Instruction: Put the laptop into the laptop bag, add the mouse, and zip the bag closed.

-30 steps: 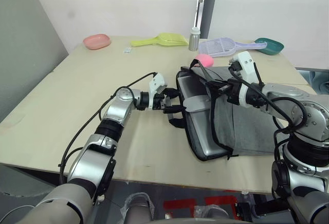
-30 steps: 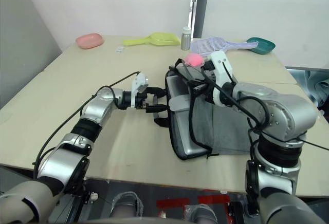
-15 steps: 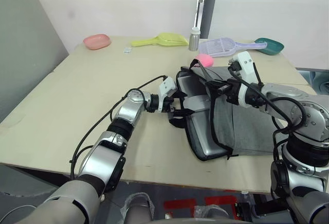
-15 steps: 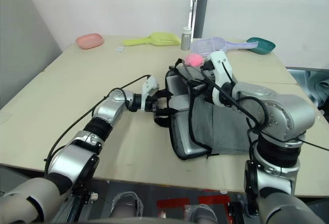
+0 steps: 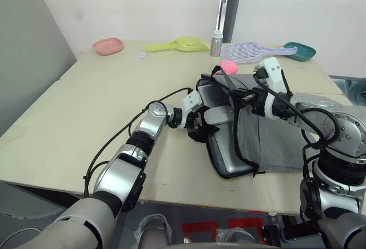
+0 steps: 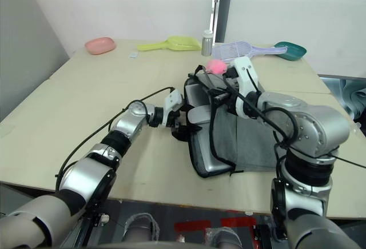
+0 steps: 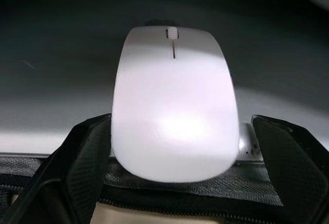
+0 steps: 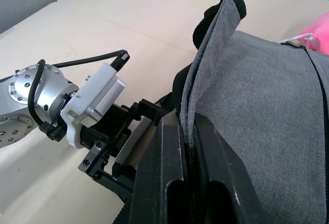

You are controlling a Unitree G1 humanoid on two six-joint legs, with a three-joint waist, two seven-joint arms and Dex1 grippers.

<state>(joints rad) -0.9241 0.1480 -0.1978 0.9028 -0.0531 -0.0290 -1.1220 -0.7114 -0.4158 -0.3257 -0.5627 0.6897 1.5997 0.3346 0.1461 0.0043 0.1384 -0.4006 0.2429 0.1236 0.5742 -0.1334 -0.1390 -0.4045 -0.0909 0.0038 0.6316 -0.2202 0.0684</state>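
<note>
The bag (image 5: 269, 137) lies on the pale wooden worktop (image 5: 86, 106), slim grey fabric with black edging, its mouth facing the robot's left and gaping wide. Inside it sits the laptop (image 5: 226, 146), smooth silver metal, its near corner showing just inside the black zipper edge. The right hand (image 8: 187, 147) is clamped on the bag's upper flap, pinching the grey woven cloth between its two black fingers (image 8: 159, 183) and holding that flap up off the laptop. The left hand (image 5: 197, 120) is right at the bag's opening, and it is closing on the mouse (image 7: 175, 100), a flat, glossy white oval with a small scroll wheel; the black fingers (image 7: 77, 157) are still open on either side of it. In the left wrist view the mouse shows over the black zipper edge with the dim interior of the bag beyond it. Just behind the bag rests a pink round plush (image 5: 229, 66). Farther back stand a small metal bottle (image 5: 216, 43), a yellow scoop (image 5: 180, 45), a lilac slotted scoop (image 5: 251, 51), a teal scoop (image 5: 301, 50) and a pink dish (image 5: 108, 45).
</note>
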